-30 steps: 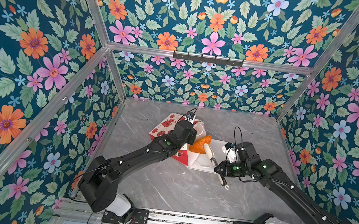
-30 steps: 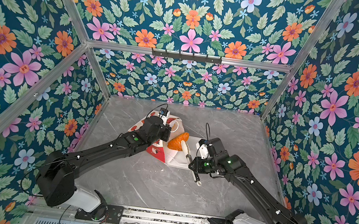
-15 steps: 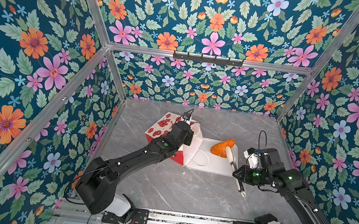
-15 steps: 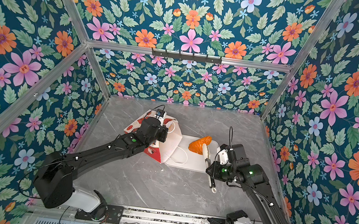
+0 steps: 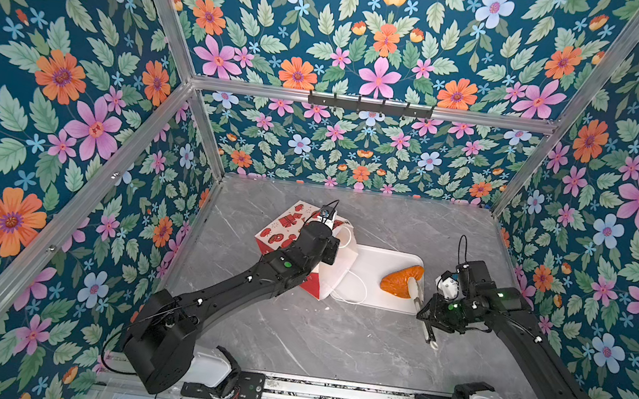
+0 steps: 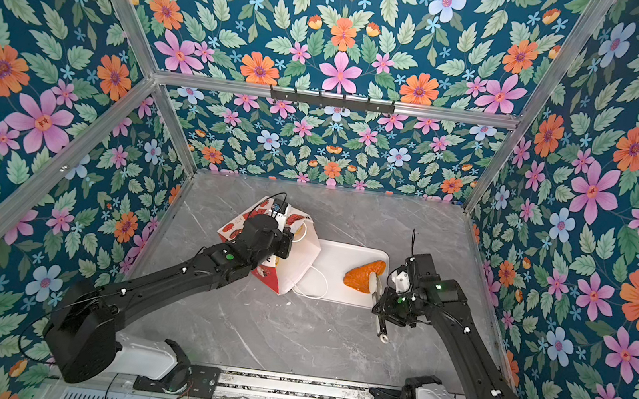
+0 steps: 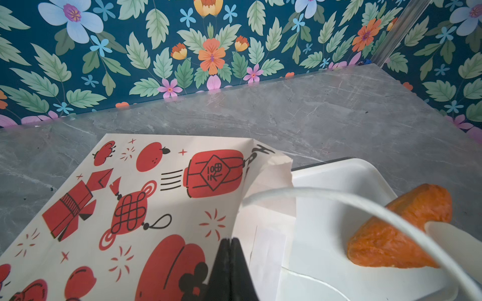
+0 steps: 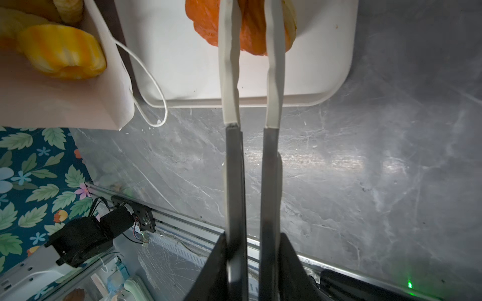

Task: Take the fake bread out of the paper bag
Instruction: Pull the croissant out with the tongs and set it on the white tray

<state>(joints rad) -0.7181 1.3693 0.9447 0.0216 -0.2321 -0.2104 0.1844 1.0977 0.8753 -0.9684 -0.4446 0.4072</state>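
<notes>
Left gripper (image 7: 229, 251) has its black jaws pressed together on the upper rim of the paper bag (image 5: 285, 225), right where the red-printed outside meets the white lining. In both top views the bag lies on its side on the grey marble tabletop (image 5: 312, 334), at about 10 o'clock from the table's centre. Its open mouth is turned toward 4 o'clock and overlaps the 9 o'clock end of the white tray (image 5: 377, 258). One white cord handle (image 5: 351, 293) loops out of the mouth, across the tray's near edge and onto the table. Right gripper (image 8: 254, 271) is closed around the metal shafts of a pair of tongs (image 8: 234, 169), which point toward 11 o'clock in the top views. Their white tips (image 8: 229, 52) stand slightly apart, one on each side of an orange-brown triangular puff (image 5: 397, 282). That piece of fake bread lies on the tray at its 3 o'clock end, well outside the bag. Whether the tips press it or merely flank it cannot be told. The right wrist view looks into the bag's mouth, where at least two more pastries sit on the lining: a yellow-and-orange ridged roll (image 8: 62, 54) nearest the opening and a paler yellow pastry (image 8: 10, 23) behind it.
</notes>
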